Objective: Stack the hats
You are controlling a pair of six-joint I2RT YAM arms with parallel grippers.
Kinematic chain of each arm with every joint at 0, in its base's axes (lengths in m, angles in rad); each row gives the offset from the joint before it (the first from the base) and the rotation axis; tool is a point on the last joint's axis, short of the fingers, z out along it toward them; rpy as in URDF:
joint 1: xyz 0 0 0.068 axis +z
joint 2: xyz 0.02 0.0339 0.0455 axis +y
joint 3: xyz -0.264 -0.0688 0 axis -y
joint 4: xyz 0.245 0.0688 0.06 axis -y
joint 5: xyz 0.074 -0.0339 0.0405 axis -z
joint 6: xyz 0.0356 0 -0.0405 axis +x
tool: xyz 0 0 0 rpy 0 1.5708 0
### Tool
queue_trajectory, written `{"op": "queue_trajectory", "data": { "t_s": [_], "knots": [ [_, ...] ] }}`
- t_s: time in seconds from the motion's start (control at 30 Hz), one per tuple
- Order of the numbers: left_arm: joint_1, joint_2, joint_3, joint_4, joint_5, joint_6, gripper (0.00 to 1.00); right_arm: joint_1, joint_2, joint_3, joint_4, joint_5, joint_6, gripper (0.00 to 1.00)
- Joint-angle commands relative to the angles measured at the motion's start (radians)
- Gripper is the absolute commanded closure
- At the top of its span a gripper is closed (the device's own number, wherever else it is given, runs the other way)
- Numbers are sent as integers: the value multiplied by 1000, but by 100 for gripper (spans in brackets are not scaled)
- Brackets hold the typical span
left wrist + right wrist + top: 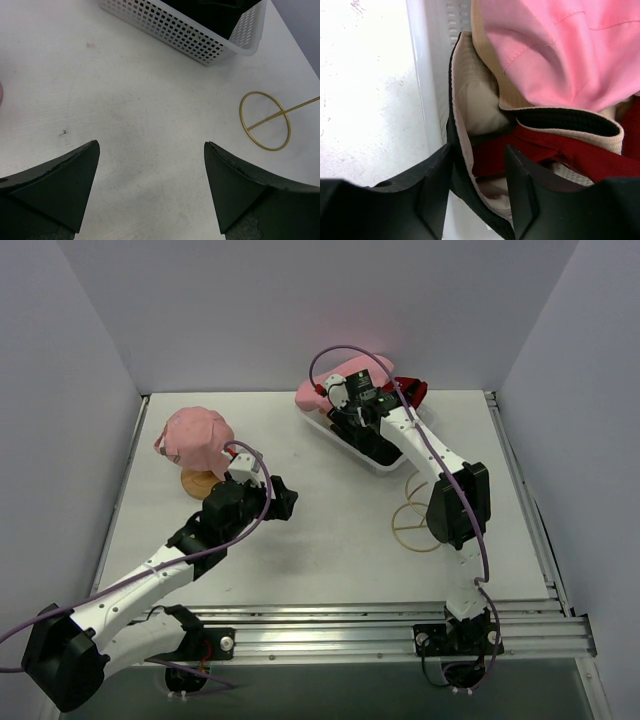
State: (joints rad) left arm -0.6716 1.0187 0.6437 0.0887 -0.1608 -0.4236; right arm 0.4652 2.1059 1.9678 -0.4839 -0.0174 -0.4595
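Right tool (480,150) apparently astride black hat (472,212)

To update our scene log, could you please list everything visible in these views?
pink cap: one, pink, on the wooden stand, table's left.
wooden stand: one, brown, under that cap.
basket: one, white mesh, far side of the table, holding hats.
pink hat: one, pink, uppermost in the basket.
tan hat: one, tan, under the pink hat.
black hat: one, black with pale lining, against the basket wall.
red cap: one, red, low in the basket.
wire hoop piece: one, gold, on the table by the right arm.
table: one, white.
left fingers: two, black, open over bare table.
right fingers: two, black, apart, straddling the black hat's brim.
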Motion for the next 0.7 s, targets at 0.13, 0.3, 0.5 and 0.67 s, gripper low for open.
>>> {"op": "queue_trajectory", "data": {
  "t_s": [0.13,0.3,0.5,0.67],
  "knots": [
    [-2,4,36,5,-11,17,6,-2,-6,39,-42,-36,8,68],
    [-2,4,36,6,-13,19,6,3,-33,63,-13,-44,27,92],
    [-2,11,39,6,-11,22,6,-31,-58,210,-25,-227,130,100],
    [-3,6,36,11,-13,31,6,-31,-90,256,-10,-253,180,100]
  ]
}}
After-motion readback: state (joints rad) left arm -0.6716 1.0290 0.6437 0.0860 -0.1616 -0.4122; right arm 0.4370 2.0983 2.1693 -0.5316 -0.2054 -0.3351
